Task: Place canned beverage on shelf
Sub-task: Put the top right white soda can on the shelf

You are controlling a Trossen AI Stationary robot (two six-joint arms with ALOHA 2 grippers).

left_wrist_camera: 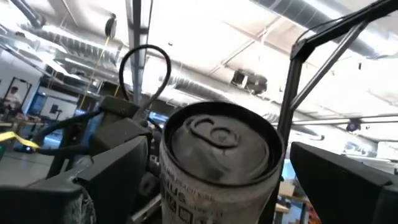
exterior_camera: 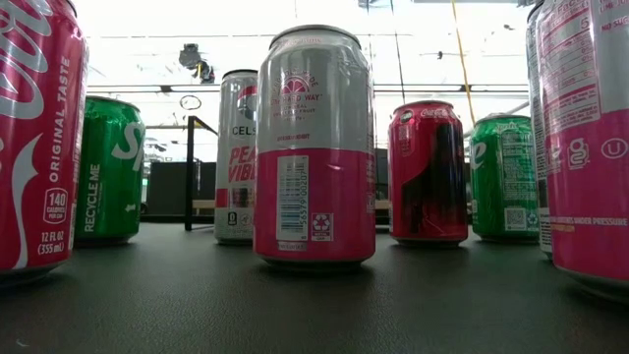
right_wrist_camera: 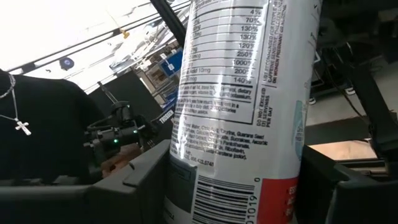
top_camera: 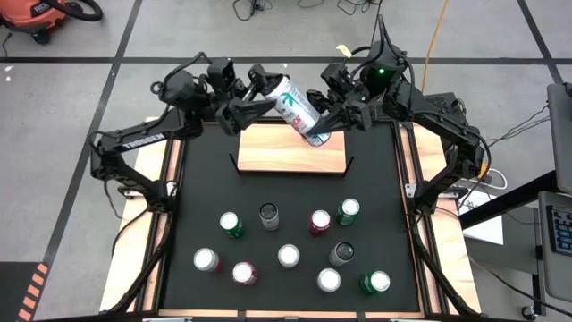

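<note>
The tall can (top_camera: 298,107) hangs tilted above the far edge of the shelf (top_camera: 290,150), between my two end effectors; my right end effector (top_camera: 318,114) has it clamped around the lower body, fingers (right_wrist_camera: 143,177) pressed on either side of the barcode end in the right wrist view; my left end effector (top_camera: 253,97) sits at the can's upper end with its fingers (left_wrist_camera: 109,180) drawn in, close on each side of the lid in the left wrist view, but I cannot tell whether it has hold of the can; the can's base points down toward the shelf and its top leans toward my left arm; I cannot tell whether the base touches the board. The can is slim, white and silver with teal markings, a red patch near the base, a block of nutrition print and a barcode down its side, and a grey lid with the tab in place. The shelf is a flat light-brown wooden board with small black brackets at its ends, lying at the far side of the black mat (top_camera: 188,224) on the surface, bare on top. Nearer the front of the mat stand the other cans, well apart from the shelf: green ones, dark red ones, silver ones; the pink-and-white can (exterior_camera: 314,147) stands closest in the low view.
</note>
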